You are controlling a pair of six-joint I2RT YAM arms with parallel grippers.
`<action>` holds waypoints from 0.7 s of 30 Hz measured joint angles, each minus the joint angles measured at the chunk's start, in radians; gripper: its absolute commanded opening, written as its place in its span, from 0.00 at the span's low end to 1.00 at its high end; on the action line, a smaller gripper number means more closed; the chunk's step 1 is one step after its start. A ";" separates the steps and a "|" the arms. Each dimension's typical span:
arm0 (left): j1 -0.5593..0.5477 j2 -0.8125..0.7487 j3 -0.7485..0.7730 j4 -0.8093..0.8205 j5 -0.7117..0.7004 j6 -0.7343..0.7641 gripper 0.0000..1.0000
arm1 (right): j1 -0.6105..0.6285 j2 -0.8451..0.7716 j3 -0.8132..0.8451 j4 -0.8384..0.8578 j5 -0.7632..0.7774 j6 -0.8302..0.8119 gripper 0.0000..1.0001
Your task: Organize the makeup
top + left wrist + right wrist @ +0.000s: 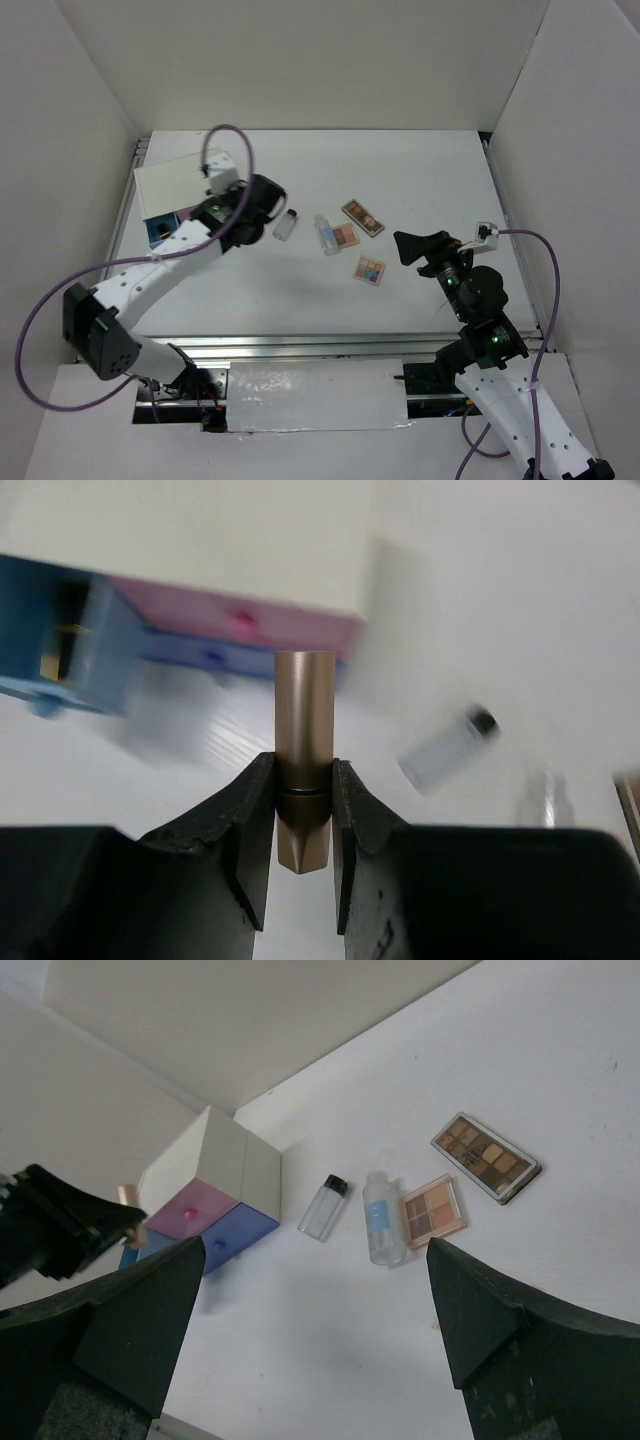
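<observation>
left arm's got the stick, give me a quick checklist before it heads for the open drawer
1. stick held in left gripper: ok, clamped between both fingers.
2. blue drawer pulled out: ok, its opening shows.
3. stick over the drawer: not ok, the drawer lies off to one side of the gripper.
4. room inside the drawer: cannot tell, the inside is dark.
5. right gripper out of the way: ok, open and well apart from the box.
</observation>
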 measured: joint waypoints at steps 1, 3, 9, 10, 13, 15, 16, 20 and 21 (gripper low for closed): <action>0.066 -0.043 -0.016 0.001 -0.016 0.016 0.07 | 0.000 0.000 0.000 0.000 -0.002 0.000 1.00; 0.236 -0.145 -0.063 0.014 -0.038 0.052 0.07 | 0.000 0.000 0.000 0.001 -0.007 -0.002 1.00; 0.541 -0.379 -0.213 0.106 -0.039 0.180 0.10 | 0.000 0.002 0.000 0.007 -0.031 -0.005 1.00; 0.568 -0.392 -0.225 0.124 -0.031 0.203 0.10 | 0.000 0.002 0.000 0.008 -0.033 -0.005 1.00; 0.638 -0.367 -0.237 0.166 0.003 0.231 0.10 | 0.000 0.002 0.000 0.007 -0.043 -0.008 1.00; 0.664 -0.329 -0.250 0.185 0.021 0.233 0.11 | 0.000 0.002 0.000 0.008 -0.047 -0.008 1.00; 0.668 -0.316 -0.260 0.198 0.031 0.235 0.11 | 0.000 0.002 0.000 0.007 -0.047 -0.008 1.00; 0.671 -0.286 -0.336 0.238 0.083 0.261 0.12 | 0.000 0.002 0.000 0.008 -0.051 -0.008 1.00; 0.671 -0.286 -0.343 0.244 0.096 0.268 0.13 | 0.000 0.002 0.000 0.008 -0.051 -0.008 1.00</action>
